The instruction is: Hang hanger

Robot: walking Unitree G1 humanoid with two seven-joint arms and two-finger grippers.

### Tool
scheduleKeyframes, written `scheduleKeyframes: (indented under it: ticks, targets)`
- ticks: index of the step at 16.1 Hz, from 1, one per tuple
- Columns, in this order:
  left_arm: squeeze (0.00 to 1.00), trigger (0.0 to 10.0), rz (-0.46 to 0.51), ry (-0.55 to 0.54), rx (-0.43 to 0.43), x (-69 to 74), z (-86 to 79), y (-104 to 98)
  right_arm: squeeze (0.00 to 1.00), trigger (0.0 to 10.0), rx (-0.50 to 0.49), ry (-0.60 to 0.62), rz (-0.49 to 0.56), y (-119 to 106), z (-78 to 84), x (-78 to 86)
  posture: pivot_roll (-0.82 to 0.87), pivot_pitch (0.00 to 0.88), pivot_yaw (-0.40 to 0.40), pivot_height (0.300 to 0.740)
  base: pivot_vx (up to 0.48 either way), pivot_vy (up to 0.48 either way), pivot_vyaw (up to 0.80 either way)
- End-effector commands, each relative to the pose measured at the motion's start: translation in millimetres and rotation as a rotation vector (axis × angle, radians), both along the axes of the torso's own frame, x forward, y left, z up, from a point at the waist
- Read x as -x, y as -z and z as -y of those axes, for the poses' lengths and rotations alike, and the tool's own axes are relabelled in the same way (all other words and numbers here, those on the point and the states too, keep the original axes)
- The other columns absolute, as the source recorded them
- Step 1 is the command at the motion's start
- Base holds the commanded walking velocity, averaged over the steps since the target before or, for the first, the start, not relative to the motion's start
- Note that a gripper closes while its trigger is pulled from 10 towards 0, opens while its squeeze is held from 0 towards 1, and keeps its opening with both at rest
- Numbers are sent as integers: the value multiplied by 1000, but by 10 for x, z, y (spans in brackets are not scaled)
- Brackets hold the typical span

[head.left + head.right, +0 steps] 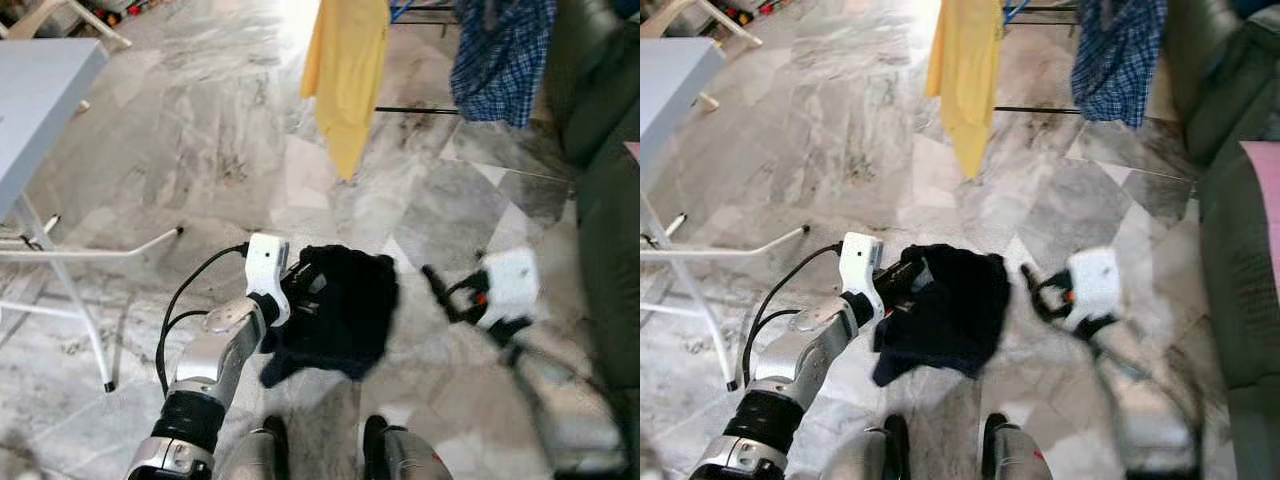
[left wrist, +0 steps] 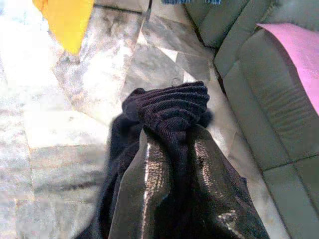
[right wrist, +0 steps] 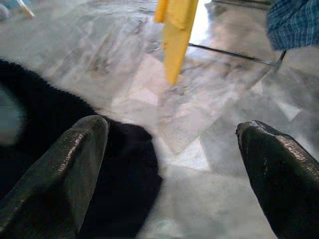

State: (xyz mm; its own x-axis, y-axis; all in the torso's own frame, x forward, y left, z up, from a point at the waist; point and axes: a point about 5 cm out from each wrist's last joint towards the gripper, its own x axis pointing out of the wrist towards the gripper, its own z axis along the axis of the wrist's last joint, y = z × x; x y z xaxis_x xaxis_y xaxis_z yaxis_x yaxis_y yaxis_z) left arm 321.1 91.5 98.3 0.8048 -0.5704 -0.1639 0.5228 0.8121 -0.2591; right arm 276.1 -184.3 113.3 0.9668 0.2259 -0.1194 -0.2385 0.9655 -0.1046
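My left gripper (image 1: 305,287) is shut on a dark knitted garment (image 1: 345,310), which hangs bunched from it low over the marble floor. In the left wrist view the ribbed cloth (image 2: 169,107) is pinched between the two black fingers (image 2: 149,174). I cannot make out a hanger in the cloth. My right gripper (image 1: 445,290) is blurred and sits just right of the garment, apart from it. Its fingers (image 3: 75,154) stand wide open with nothing between them. Farther ahead, a yellow garment (image 1: 347,60) and a blue checked shirt (image 1: 500,55) hang from a rack.
A dark green sofa (image 1: 600,200) runs along the right side, with a pink cloth (image 2: 294,55) on its seat. A grey table (image 1: 40,90) on white legs stands at the left. The rack's black base bar (image 1: 415,110) lies on the floor ahead.
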Motion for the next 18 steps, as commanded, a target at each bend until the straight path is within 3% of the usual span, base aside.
scheduleKeyframes:
  ticks: [1,2,4,7,8,13,18]
  targets:
    - [0,10000,0,-8,-23,21,-82,60,886,10000,-2,-21,11,-13,-103,17,-189,234,88,740,0,0,0]
    - [0,10000,7,-5,-4,55,-96,66,0,10000,-53,-14,-1,44,-253,67,-164,224,63,740,0,0,0]
    - [0,10000,19,-84,45,108,-116,72,0,10000,-167,69,-40,169,-409,111,-127,215,51,740,255,0,0]
    - [0,10000,19,-146,44,96,-210,132,0,10000,-110,160,-6,210,-451,61,-132,203,34,740,323,0,0]
    - [0,10000,28,-136,34,96,-220,125,0,10000,-173,221,-10,199,-413,54,-136,198,33,740,345,0,0]
    - [0,10000,45,-161,36,34,-224,134,0,10000,-115,294,40,163,-170,31,-143,151,19,740,370,0,0]
    - [0,10000,40,-193,32,7,-273,184,0,10000,-70,362,42,220,-127,22,-144,100,24,740,416,0,0]
